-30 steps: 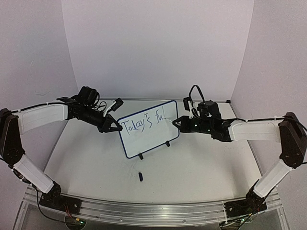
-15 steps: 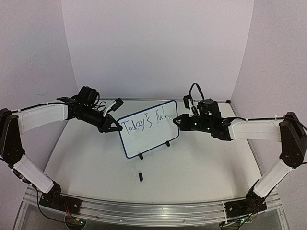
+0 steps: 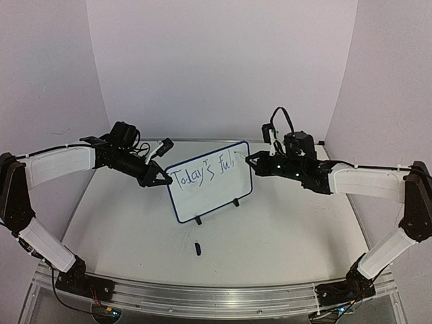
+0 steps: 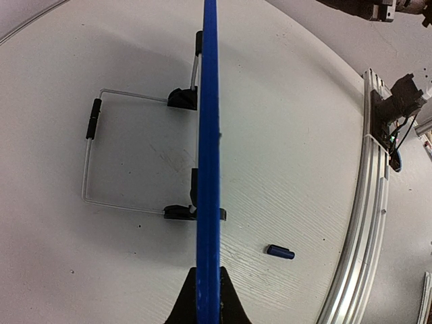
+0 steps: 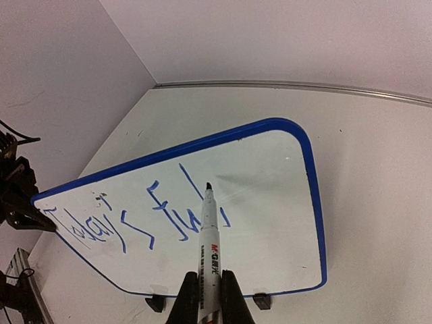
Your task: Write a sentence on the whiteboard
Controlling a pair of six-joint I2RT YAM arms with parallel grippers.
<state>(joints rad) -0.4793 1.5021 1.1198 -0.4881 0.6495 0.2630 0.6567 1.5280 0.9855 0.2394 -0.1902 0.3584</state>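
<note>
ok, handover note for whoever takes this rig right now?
Left claw: shut on the whiteboard at its left edge, holding it upright on its stand.
Right claw: shut on the marker, tip at the board's upper right; contact unclear.
Done: the sentence reads roughly "Today's ful" on the top line.
Left: the rest of the sentence; lower board is blank. Loose cap lies on the table in front.

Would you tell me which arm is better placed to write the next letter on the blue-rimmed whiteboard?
Right: the right gripper holds the slim white marker pen, tip near the blue handwriting; the left gripper clamps the whiteboard's edge.
</note>
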